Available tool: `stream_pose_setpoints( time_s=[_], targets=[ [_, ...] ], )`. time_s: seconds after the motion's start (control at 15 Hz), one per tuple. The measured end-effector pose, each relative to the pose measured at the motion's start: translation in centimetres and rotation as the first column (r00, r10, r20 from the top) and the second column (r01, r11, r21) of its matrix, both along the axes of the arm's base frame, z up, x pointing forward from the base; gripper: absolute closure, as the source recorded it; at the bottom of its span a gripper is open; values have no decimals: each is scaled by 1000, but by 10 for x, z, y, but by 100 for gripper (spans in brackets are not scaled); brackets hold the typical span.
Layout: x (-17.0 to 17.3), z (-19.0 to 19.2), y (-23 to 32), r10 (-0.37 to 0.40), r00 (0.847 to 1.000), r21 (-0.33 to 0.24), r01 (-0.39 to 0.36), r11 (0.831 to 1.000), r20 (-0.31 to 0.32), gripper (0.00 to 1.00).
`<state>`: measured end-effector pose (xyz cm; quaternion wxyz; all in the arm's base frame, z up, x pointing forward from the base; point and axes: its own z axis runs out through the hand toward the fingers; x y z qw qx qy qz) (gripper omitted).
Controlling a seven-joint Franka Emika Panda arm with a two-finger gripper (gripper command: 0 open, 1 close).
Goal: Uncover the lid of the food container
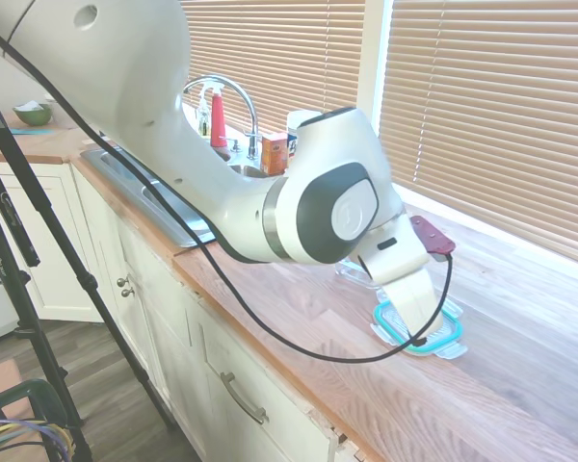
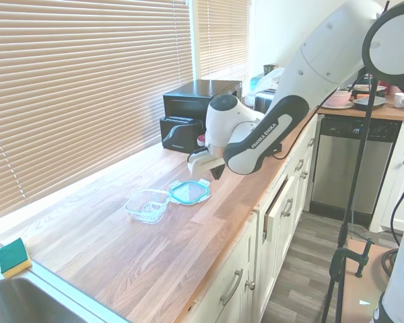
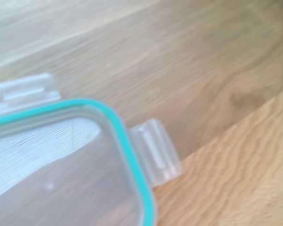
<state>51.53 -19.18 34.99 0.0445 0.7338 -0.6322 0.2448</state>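
Lid (image 3: 70, 165) off, flat beside food container (image 2: 147, 205)

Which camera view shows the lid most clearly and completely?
The second exterior view: the lid lies whole and flat on the counter beside the food container. In the first exterior view the arm covers part of it. The wrist view shows only one blurred corner with two tabs.
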Motion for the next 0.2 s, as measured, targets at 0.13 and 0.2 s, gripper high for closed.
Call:
stream_pose_setpoints(
  time_s=[0.13,0.2],
  targets=[
    [3,1,6,16,1000,0,-16,1000,10,0],
    [5,4,10,22,999,5,-22,1000,23,0]
  ],
)
